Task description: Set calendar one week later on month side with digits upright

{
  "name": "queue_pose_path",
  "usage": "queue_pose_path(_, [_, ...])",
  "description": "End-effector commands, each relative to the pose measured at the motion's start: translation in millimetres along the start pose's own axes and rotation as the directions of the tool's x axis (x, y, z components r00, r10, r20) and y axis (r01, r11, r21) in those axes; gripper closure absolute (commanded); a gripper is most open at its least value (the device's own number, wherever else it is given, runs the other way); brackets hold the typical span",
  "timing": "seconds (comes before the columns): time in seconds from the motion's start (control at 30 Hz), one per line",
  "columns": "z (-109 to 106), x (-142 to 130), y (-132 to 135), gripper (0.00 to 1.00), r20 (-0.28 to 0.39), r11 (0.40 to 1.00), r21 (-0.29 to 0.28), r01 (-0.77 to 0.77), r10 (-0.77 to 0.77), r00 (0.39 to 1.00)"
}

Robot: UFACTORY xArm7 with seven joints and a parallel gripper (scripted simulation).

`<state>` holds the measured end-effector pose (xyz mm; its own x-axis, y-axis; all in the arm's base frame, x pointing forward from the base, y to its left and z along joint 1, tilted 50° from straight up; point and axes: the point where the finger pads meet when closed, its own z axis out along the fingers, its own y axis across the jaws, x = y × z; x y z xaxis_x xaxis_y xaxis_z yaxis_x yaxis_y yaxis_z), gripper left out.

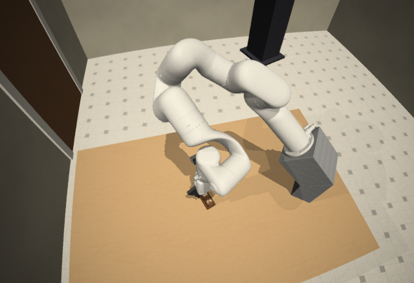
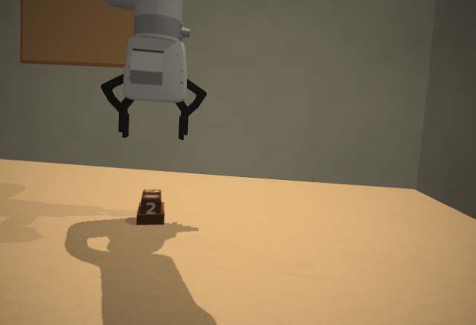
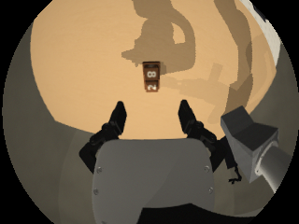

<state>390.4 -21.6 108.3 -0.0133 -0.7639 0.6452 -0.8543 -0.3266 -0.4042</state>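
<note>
A small brown tray (image 1: 207,208) (image 2: 150,219) (image 3: 150,63) sits on the table and holds two dark brown cubes in a row. One cube (image 1: 204,194) (image 2: 151,207) (image 3: 151,74) has a white 8 on top and a 2 on its end face towards the exterior camera. The other cube (image 1: 209,201) (image 2: 151,192) (image 3: 151,87) shows a 2 on top in the wrist view. The faces along the tray's long sides and the month's name cannot be read. My gripper (image 2: 152,137) (image 3: 151,106) is open and empty, pointing down, high above the tray. It partly covers the tray in the top view.
The tray stands on a wooden table top (image 1: 116,233) (image 2: 326,252) (image 3: 84,61). The arm's grey pedestal (image 1: 309,176) (image 3: 249,135) is at the table's right side in the top view. A black column (image 1: 270,15) stands on the floor behind. The arm's shadow falls around the tray.
</note>
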Motion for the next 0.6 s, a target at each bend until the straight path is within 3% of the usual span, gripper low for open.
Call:
queue_pose_path(0.0, [-1.6,-1.2,0.7,0.00,-0.001,1.000,0.000,0.000,0.000,1.000])
queue_pose_path(0.57, [0.0,-4.5,5.3,0.00,-0.003,1.000,-0.004,0.020,-0.020,1.000])
